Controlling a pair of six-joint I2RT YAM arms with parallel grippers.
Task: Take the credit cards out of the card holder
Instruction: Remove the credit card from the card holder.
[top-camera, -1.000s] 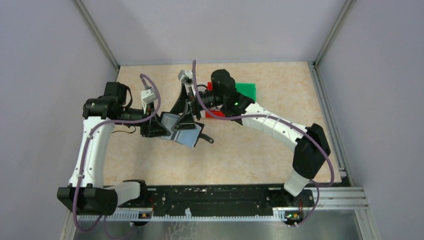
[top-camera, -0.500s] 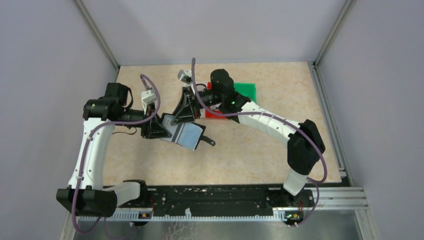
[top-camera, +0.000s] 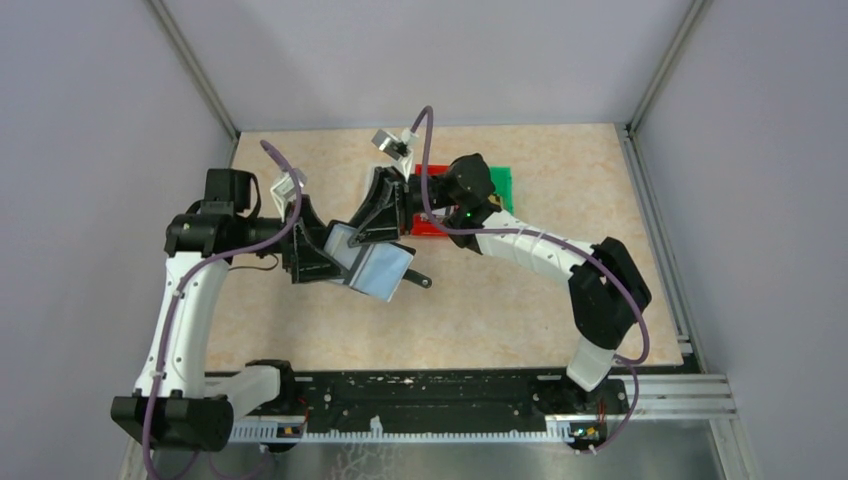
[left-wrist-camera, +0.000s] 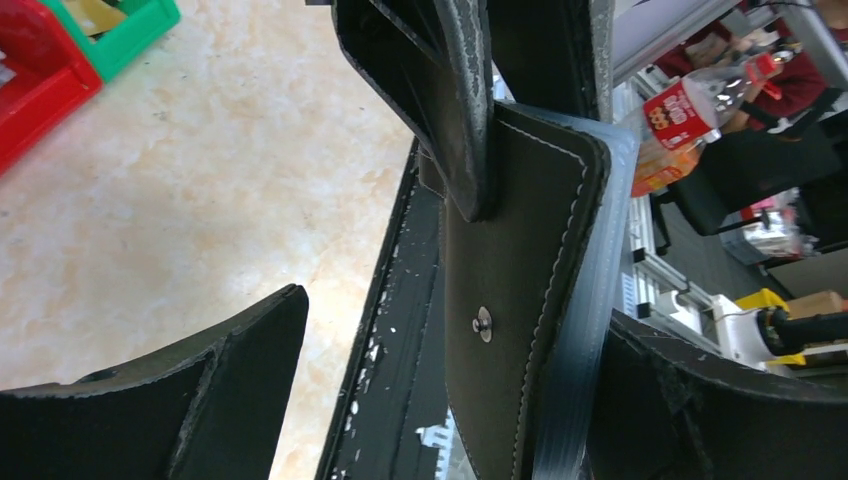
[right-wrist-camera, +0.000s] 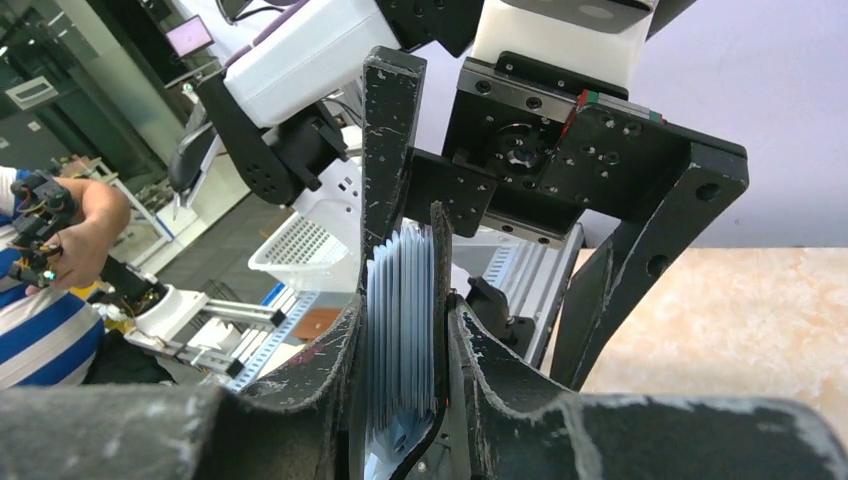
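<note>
Right fingers (right-wrist-camera: 300, 405) clamp the card holder (right-wrist-camera: 403, 325), while left fingers (left-wrist-camera: 190, 390) stand spread wide around it.

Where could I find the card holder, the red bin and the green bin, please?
card holder (top-camera: 380, 270): top view, on its pale inner panel.
red bin (left-wrist-camera: 40, 100): left wrist view, on its outer wall.
green bin (left-wrist-camera: 135, 40): left wrist view, on its outer wall.

Table (top-camera: 500, 320): beige and mottled, spread out before me.
Red bin (top-camera: 430, 228): near its far edge, about midway along.
Green bin (top-camera: 501, 182): just beside it, to my right.
</note>
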